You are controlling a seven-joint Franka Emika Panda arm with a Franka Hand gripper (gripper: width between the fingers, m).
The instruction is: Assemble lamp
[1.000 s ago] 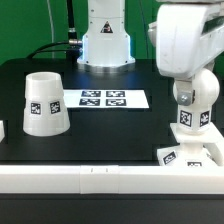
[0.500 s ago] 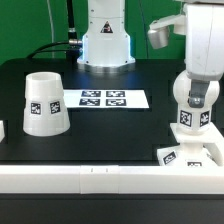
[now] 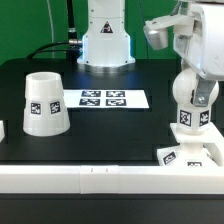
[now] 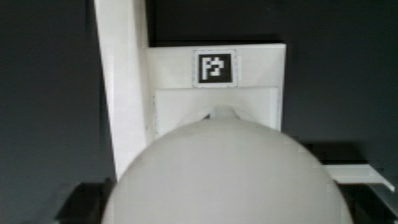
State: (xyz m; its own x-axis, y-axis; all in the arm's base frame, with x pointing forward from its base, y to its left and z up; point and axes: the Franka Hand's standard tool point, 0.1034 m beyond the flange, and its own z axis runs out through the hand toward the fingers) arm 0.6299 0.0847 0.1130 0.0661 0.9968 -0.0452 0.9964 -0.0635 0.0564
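In the exterior view, my gripper is reaching down over the lamp bulb at the exterior view's right, near the front of the table. The bulb is standing upright on its tagged neck, which is sitting on the flat lamp base, just behind the white border bar. The lamp shade is waiting, mouth up, well apart at the exterior view's left, with the marker board lying between the two and farther back. I am judging the bulb to be light, stiff, hollow plastic: smooth and round, so liable to slip or spin under a loose pinch. The widest part of the globe looks like the best place to take hold of it, squeezing evenly from both sides.

In the wrist view, the bulb is filling the foreground directly under me, with the base's tag and the border bar showing beyond it. My jaws are sitting at the bulb's flanks, but I cannot tell whether they are pressing on it or standing slightly off.
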